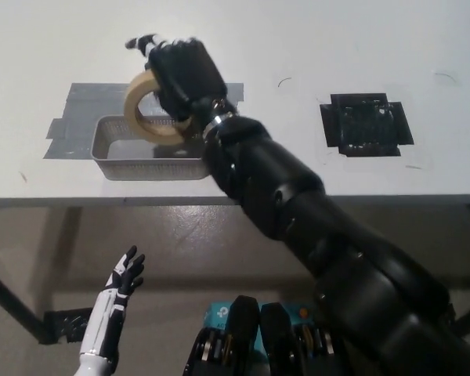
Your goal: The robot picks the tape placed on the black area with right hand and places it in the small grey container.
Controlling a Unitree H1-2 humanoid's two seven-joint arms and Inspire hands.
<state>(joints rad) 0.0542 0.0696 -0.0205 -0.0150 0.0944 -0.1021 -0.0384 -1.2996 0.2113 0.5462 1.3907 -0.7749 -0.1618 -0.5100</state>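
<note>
A: Where is the tape (151, 110) at this moment?

B: In the upper left of the frame, held up on edge by the black right hand (182, 78). The roll sits at the left side of the hand, with the fingers closed around its right part, so the hand is gripping it.

A: And how does it lie against the container (150, 148)?

B: The roll overlaps the grey mesh container in the picture, covering the middle of its far rim. I cannot tell whether it touches the rim.

A: What is under the container?

B: A patch of grey tape strips (84, 108) stuck on the white desk (298, 47); the container stands on it, near the front edge of the desk.

A: The black area (366, 124)?

B: It is at the upper right of the frame, well apart from the hand and the roll. The black arm runs from the lower right corner up across the desk edge to the hand.

A: And the other hand?

B: The white left hand (124, 276) rests at the lower left, below the desk edge, holding nothing with its fingers spread.
</note>
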